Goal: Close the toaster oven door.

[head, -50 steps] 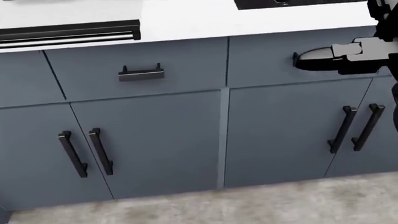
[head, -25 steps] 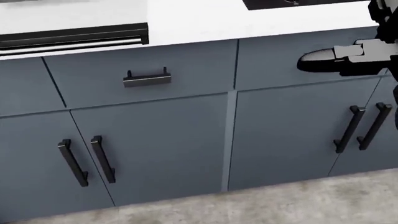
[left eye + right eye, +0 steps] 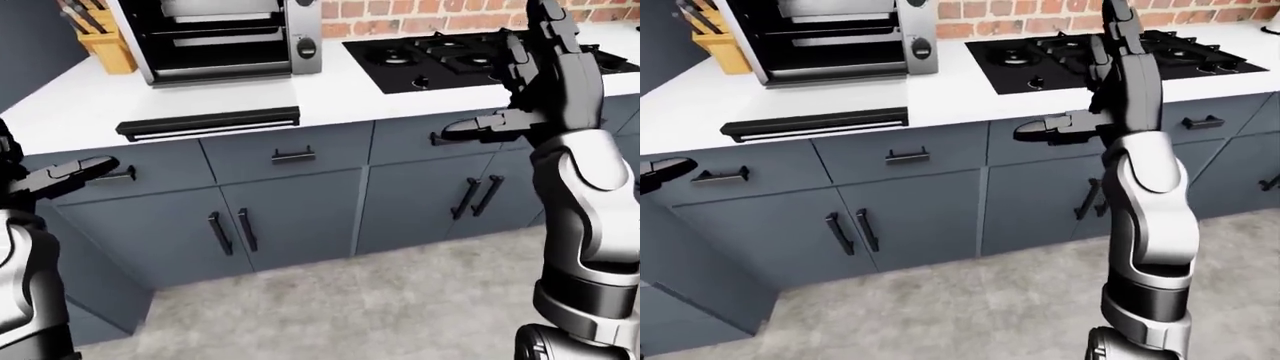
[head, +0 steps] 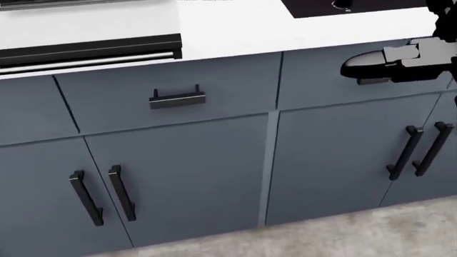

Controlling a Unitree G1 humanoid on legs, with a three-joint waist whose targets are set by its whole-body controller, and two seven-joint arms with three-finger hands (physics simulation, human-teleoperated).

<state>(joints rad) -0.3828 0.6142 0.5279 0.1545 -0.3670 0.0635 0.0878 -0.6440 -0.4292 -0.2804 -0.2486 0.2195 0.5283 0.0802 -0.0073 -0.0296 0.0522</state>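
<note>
Because the toaster oven point(image 3: 220, 37) is sitting at the far left of the white worktop point(image 3: 330, 94) with its door point(image 3: 208, 122) dropped flat, the door is jutting out almost to the worktop's near edge like a dark shelf, its pale handle bar running along the free edge — a position that is calling for a lift from beneath. Neither hand is touching it. At the left edge of the left-eye view, the left hand point(image 3: 72, 171) is hanging below the door's level, near a drawer pull, its fingers stretched out flat rather than curled on anything; it is probably waiting low so it can sweep up under the door. To the right the right hand point(image 3: 480, 129) is being held out level across the drawer fronts under the black hob point(image 3: 470, 56), fingers likewise extended and gripping nothing, well apart from the door — likely kept clear and serving balance. A knife block point(image 3: 100, 34) is standing just left of the oven. By my judgement the closing is not yet begun, and the left hand is the better placed for it.
</note>
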